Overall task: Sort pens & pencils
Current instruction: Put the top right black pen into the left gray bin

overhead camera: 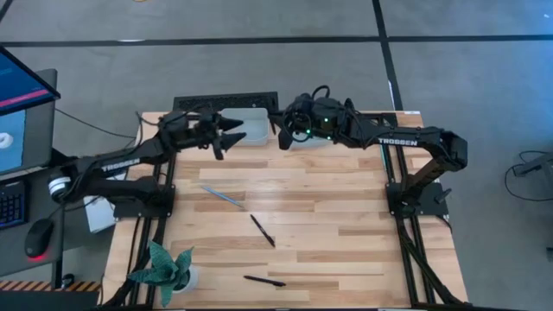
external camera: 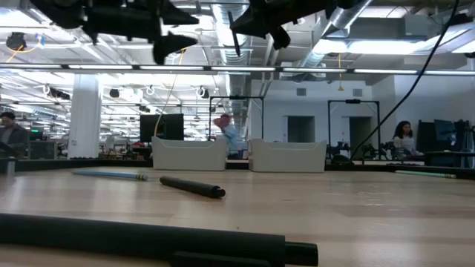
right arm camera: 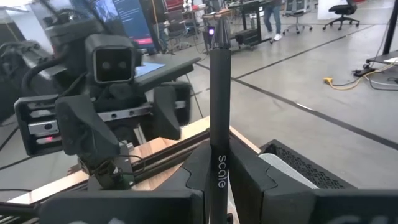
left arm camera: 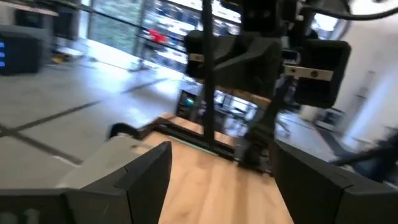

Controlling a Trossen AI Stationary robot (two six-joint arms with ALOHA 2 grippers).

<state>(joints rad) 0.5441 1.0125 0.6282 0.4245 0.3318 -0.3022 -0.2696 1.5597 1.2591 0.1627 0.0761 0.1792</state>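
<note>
right gripper jaws clamp a black pen (printed "scale"); left gripper jaws open.

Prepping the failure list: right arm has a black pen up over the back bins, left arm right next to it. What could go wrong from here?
1. The right gripper pinches the black pen near one end, so it may swing or slip before release.
2. The open left gripper hangs close by, so the arms could collide.
3. The two white bins sit side by side; a drop could land wrong.

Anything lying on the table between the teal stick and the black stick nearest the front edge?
Yes: another black stick lies between the teal stick and the front black stick, apart from both, in the high view.
</note>
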